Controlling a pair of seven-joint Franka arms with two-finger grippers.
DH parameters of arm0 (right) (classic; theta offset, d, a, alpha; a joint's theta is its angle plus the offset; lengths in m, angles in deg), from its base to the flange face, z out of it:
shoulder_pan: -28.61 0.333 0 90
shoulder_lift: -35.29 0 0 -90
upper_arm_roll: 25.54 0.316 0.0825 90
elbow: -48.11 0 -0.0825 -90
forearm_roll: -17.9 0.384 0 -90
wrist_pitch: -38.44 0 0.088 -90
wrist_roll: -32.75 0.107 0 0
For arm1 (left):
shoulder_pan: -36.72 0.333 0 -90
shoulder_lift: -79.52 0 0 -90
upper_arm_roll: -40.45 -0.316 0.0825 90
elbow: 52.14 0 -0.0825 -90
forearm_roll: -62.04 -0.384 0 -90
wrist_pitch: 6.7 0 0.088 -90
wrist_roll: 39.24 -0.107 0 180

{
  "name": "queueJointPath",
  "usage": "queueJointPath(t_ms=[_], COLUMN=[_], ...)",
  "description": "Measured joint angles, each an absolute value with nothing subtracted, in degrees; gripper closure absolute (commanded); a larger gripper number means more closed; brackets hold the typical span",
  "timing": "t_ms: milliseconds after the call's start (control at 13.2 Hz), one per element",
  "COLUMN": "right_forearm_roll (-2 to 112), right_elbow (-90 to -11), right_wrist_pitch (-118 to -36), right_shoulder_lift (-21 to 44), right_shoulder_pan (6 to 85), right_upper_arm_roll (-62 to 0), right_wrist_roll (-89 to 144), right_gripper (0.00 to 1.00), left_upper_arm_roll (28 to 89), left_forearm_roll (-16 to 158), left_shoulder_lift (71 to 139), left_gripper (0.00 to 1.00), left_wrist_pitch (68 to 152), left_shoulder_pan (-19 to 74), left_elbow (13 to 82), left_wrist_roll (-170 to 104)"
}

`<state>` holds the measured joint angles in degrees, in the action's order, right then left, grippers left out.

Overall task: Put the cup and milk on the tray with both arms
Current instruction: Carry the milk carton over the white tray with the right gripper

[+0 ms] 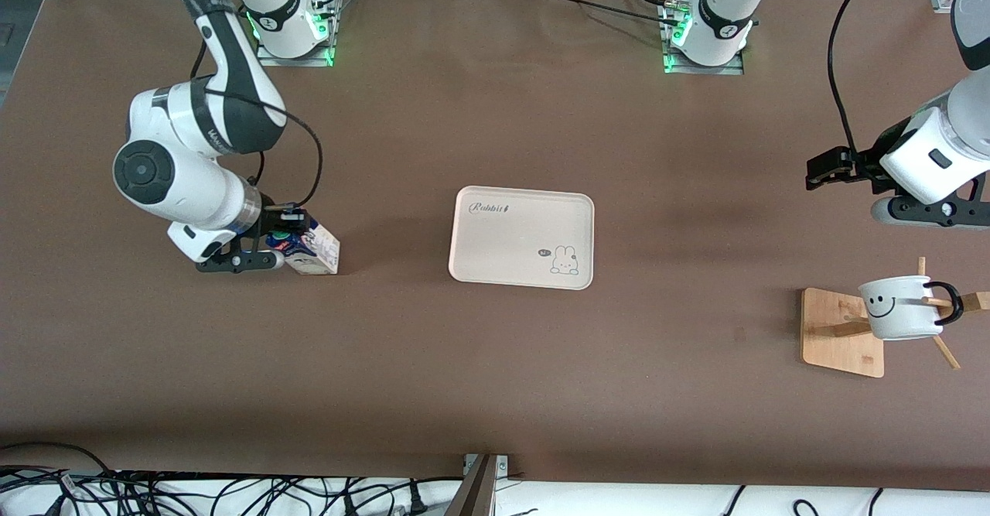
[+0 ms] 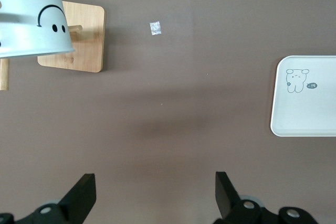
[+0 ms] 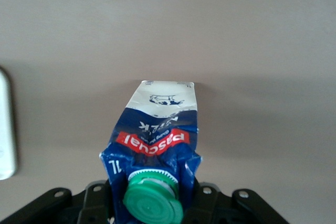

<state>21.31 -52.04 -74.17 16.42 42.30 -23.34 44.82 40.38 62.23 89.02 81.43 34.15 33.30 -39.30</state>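
The milk stands on the table toward the right arm's end, beside the tray. My right gripper is shut on its folded top, and the right wrist view shows the blue carton with its green cap squeezed between the jaws. The cream tray lies mid-table with nothing on it. The white smiley cup hangs by its handle on a wooden rack toward the left arm's end. My left gripper hovers open over bare table near the rack, and the cup is well apart from its fingers.
The wooden rack has a square base and slanted pegs that stick out around the cup. A small pale scrap lies on the table between rack and tray. Cables run along the table's near edge.
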Motion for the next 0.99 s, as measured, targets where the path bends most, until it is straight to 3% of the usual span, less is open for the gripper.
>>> queueJointPath(t_ms=[304, 608, 988], right_forearm_roll=[21.6, 21.6, 21.6], right_elbow=[-44.4, -36.5, -31.0], right_wrist_pitch=[-71.1, -71.9, -77.1], right_shoulder_lift=[14.3, 6.8, 0.4], right_shoulder_pan=[52.2, 63.3, 67.5], right_upper_arm_roll=[-21.7, -21.6, -21.9], right_wrist_roll=[59.5, 75.0, 80.6], right_gripper=[0.54, 0.53, 0.52], left_upper_arm_roll=[40.2, 40.2, 40.4], left_forearm_roll=[62.2, 62.2, 62.2], left_shoulder_lift=[89.6, 89.8, 89.8], left_gripper=[0.0, 0.0, 0.0], left_wrist_pitch=[83.2, 84.4, 86.2], left_shoulder_pan=[34.6, 34.5, 34.3], left_elbow=[33.3, 33.3, 33.3], left_wrist_roll=[-39.2, -39.1, -39.1])
